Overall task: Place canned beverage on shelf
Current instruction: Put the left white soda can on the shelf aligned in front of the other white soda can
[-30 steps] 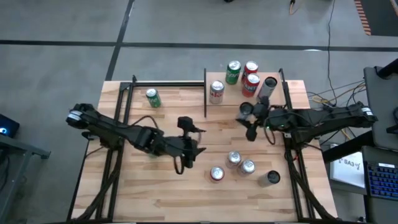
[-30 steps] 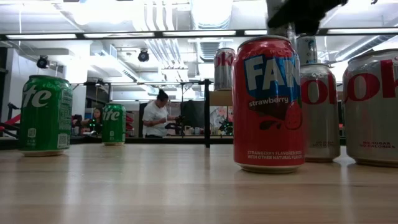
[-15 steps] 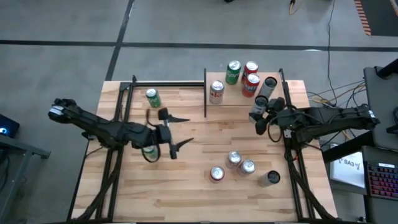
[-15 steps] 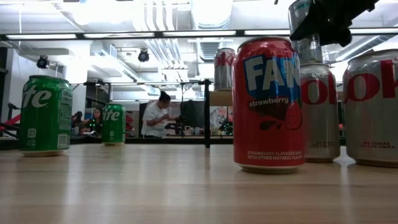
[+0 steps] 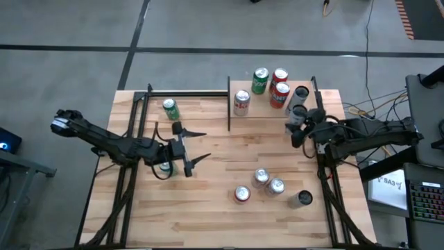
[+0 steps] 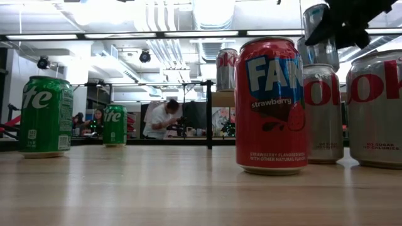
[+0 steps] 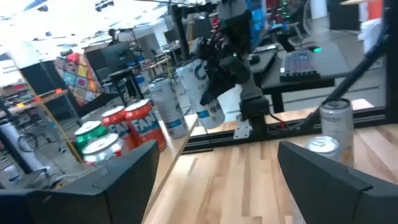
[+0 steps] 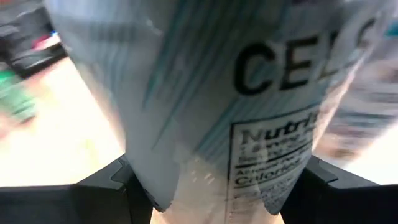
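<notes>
1. Placement is the step in hand — the right gripper (image 5: 297,125) has its jaws closed partway around a tall pale can (image 5: 299,111), held clear of the desk (image 5: 208,215) and tilted in the left wrist view.
2. Judged from above, the shelf (image 5: 243,114) board lies just ahead of the jaws, with another pale can (image 5: 301,92) standing right beyond the held one.
3. To do it well, level the can before lowering, and let go only once its base sits flat.
4. Edges: a black corner post (image 5: 314,89) stands just beside the jaws; two red cans (image 5: 279,94) crowd the other side.
5. Open room is the bare board toward the silver can (image 5: 241,102) — safer than squeezing by the post.
6. Left gripper (image 5: 189,146) waits well apart, jaws wide and empty.
</notes>
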{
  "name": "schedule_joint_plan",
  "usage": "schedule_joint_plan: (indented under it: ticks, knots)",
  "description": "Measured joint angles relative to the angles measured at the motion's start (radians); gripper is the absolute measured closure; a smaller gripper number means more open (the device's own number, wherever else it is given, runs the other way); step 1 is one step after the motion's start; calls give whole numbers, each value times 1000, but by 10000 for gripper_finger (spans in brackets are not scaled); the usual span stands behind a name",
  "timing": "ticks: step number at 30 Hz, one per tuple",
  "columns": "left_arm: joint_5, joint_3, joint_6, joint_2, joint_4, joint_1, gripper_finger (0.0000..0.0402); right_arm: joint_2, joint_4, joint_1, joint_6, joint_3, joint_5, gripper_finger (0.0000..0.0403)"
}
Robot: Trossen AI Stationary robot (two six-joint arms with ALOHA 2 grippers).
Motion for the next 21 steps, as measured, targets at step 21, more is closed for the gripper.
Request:
schedule_joint_plan:
  ticks: [21]
  knots:
    - [159, 30, 53, 363, 476, 78, 88, 334, 825, 38, -588, 2, -436, 169]
